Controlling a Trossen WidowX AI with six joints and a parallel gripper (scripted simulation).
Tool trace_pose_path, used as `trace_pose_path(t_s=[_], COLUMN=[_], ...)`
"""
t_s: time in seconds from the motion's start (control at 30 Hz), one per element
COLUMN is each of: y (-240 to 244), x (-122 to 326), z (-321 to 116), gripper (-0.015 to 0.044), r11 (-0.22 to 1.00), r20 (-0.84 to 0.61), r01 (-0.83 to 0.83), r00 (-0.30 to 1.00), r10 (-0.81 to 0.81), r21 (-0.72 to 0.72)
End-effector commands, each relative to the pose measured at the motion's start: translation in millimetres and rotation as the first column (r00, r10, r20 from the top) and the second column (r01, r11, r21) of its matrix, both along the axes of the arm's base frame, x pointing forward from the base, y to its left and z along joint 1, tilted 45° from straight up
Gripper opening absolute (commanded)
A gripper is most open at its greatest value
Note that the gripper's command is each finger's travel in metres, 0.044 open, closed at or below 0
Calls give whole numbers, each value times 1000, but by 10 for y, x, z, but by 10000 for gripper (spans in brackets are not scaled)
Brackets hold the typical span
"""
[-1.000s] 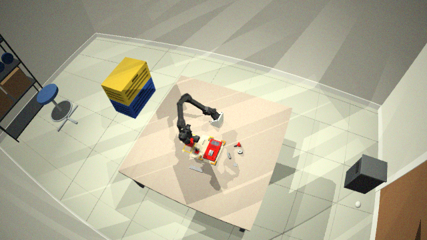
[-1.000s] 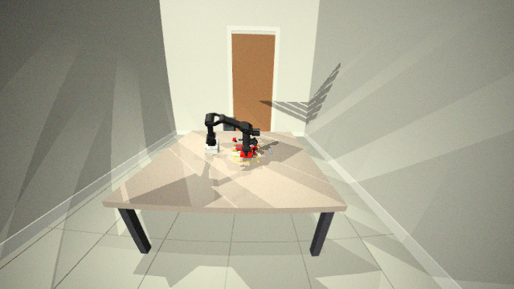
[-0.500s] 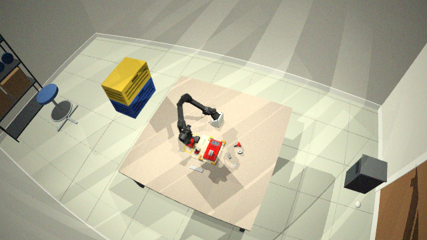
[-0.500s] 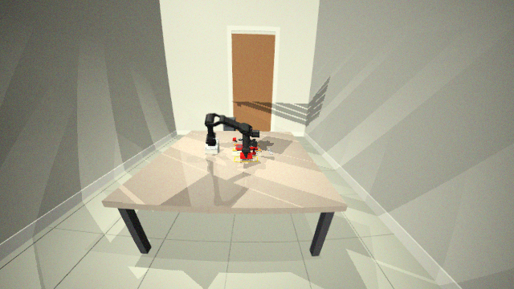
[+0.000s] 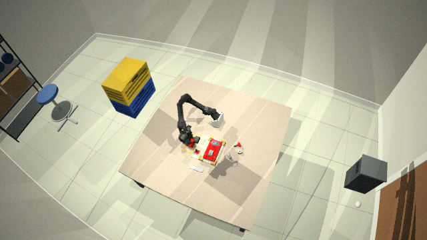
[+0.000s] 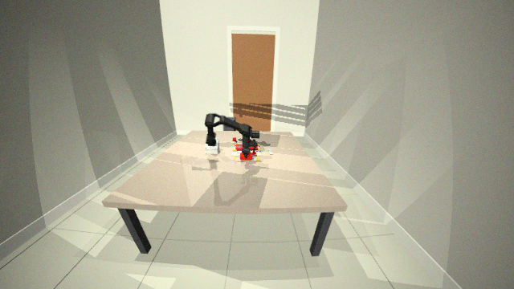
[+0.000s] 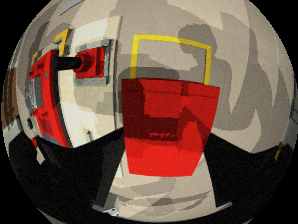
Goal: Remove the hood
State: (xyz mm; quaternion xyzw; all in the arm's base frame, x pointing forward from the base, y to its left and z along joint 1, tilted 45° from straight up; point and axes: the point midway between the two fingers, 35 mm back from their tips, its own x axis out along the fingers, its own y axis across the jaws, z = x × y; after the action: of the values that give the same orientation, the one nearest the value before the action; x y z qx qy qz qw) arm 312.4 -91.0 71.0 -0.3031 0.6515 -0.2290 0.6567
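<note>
The red hood (image 5: 190,145) (image 6: 248,156) (image 7: 162,162) is between the fingers of my gripper (image 5: 190,143) (image 6: 246,156) (image 7: 166,133), which is shut on it. The marked area is a yellow outline (image 6: 234,160) (image 7: 133,57) on the table. In the wrist view the hood covers the outline's near part, and the far side shows beyond it. In the exterior view the hood is low at the outline; whether it touches the table I cannot tell. The red toy car (image 5: 213,150) (image 7: 47,107) stands beside the marked area, between orange corner marks.
A small red block (image 5: 197,151) (image 7: 90,62) with a black rod is on the pale board (image 7: 90,110) between car and outline. A white bar (image 5: 196,169), a red piece (image 5: 238,145), a white ring (image 5: 239,151) and a grey piece (image 5: 229,156) lie around the car.
</note>
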Motion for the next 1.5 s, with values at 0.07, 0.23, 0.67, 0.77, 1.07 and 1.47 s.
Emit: trace_pose_path(t_s=[0.07, 0.23, 0.67, 0.77, 1.07, 1.47], y=[-30, -47, -92, -103, -104, -104], x=[-4, -3, -1, -1, 7, 7], z=[-26, -43, -88, -98, -101, -101], gripper=[0, 0, 0, 0, 79, 394], r11=[1000, 1000, 1000, 1000, 1000, 1000], r20=[-6, -6, -6, -6, 1, 1], r01=[-4, -4, -4, -4, 0, 0], r00=[1000, 1000, 1000, 1000, 1000, 1000], r10=[4, 4, 4, 4, 0, 0], r21=[-4, -4, -5, -5, -1, -1])
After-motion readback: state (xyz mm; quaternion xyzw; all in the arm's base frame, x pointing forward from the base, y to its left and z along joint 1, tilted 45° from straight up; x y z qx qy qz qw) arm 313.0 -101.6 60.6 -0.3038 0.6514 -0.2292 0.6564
